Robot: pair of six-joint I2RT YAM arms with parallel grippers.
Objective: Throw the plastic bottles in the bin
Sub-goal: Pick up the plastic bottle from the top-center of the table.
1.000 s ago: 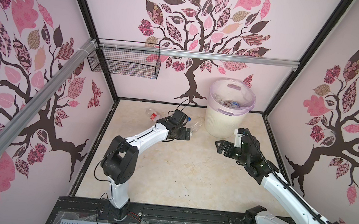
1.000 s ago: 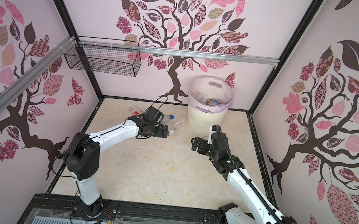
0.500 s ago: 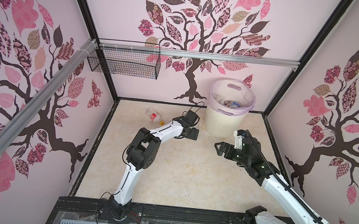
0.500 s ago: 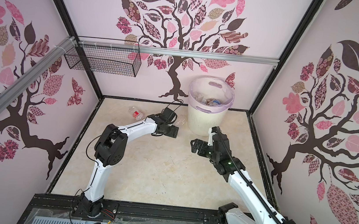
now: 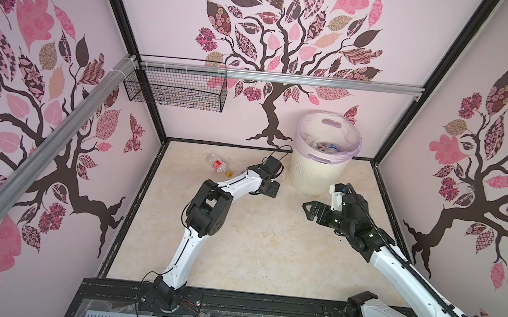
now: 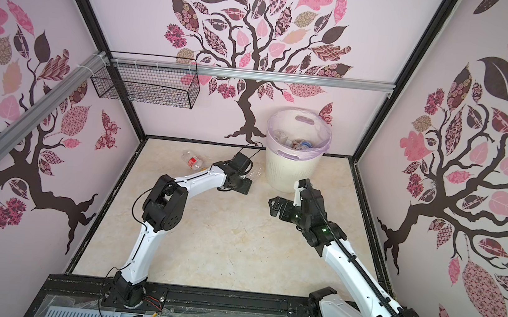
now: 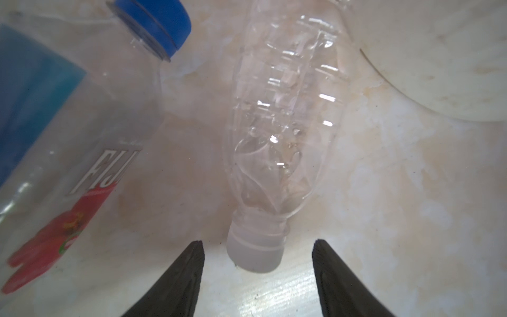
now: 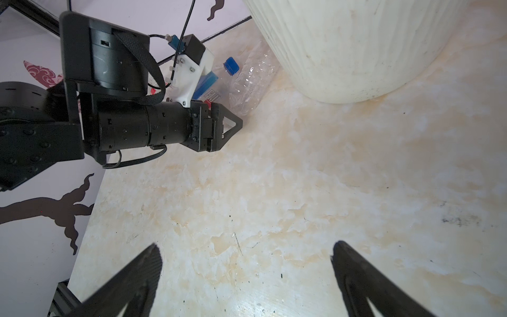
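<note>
**Grasp step: left gripper [image 7: 257, 242] at the crumpled clear plastic bottle [image 7: 282, 109], lying on the floor [image 7: 384, 192] beside the round cream ribbed bin [image 5: 312, 175].**
Its fingers [image 7: 181, 274] flank the white cap [image 7: 255, 254], apart, not gripping; next, clench, lift, carry over the rim. Right gripper [image 8: 247, 244] spread, empty. Bin's lilac liner [image 5: 353, 151] holds several discarded bottles [image 5: 327, 146]; a blue-capped labelled bottle [image 7: 82, 123] lies alongside.

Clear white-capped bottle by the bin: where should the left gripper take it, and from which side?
Probably the neck behind the cap, from the cap end: the bottle lies flat, cap pointing at the left gripper, whose open fingers straddle it.
</note>
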